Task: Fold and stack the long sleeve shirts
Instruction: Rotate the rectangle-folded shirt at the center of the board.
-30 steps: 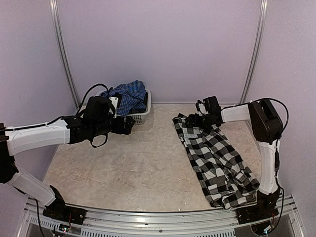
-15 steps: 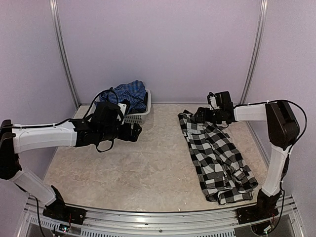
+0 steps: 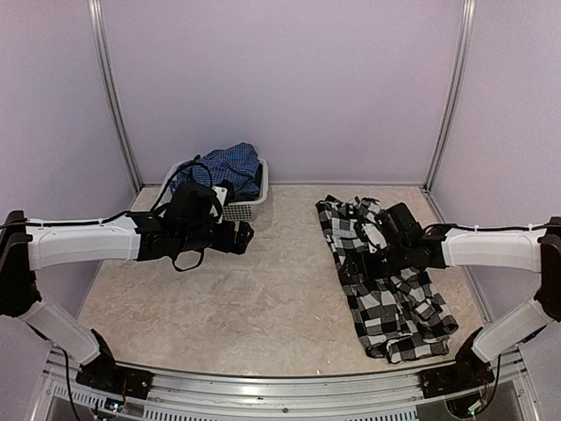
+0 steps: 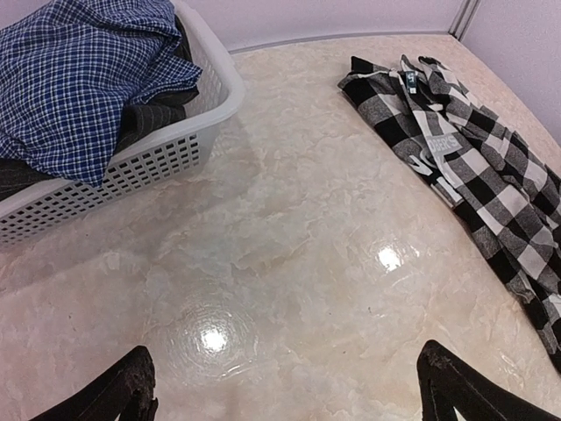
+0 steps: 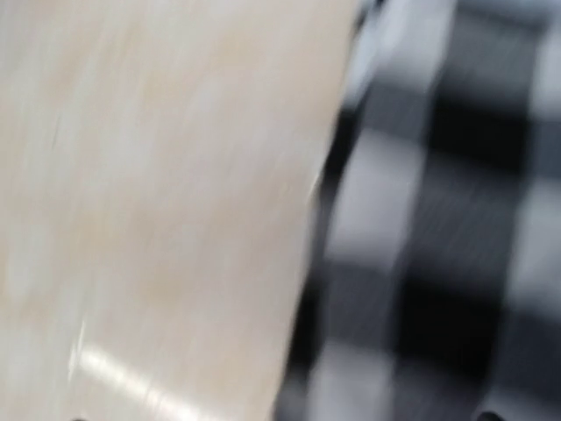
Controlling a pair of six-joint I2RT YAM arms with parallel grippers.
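Observation:
The black-and-white check shirt (image 3: 390,289) lies spread in a long strip on the right of the table; it also shows in the left wrist view (image 4: 473,167) and, blurred, in the right wrist view (image 5: 438,219). The blue fine-check shirt (image 3: 226,168) lies crumpled in the white mesh basket (image 3: 248,209), seen close in the left wrist view (image 4: 79,79). My left gripper (image 3: 242,235) hovers over bare table in front of the basket, jaws wide open and empty (image 4: 285,408). My right gripper (image 3: 358,260) is low over the check shirt's left edge, open, only its fingertips at the frame's bottom (image 5: 285,417).
The basket (image 4: 175,149) also holds dark striped cloth under the blue shirt. Purple walls close in the table at the back and sides. Bare marbled tabletop (image 3: 263,289) lies between the basket and the check shirt.
My right arm has swung from the shirt's far collar end back toward the near side, now over the shirt's middle left edge. The left gripper has crept slightly right.

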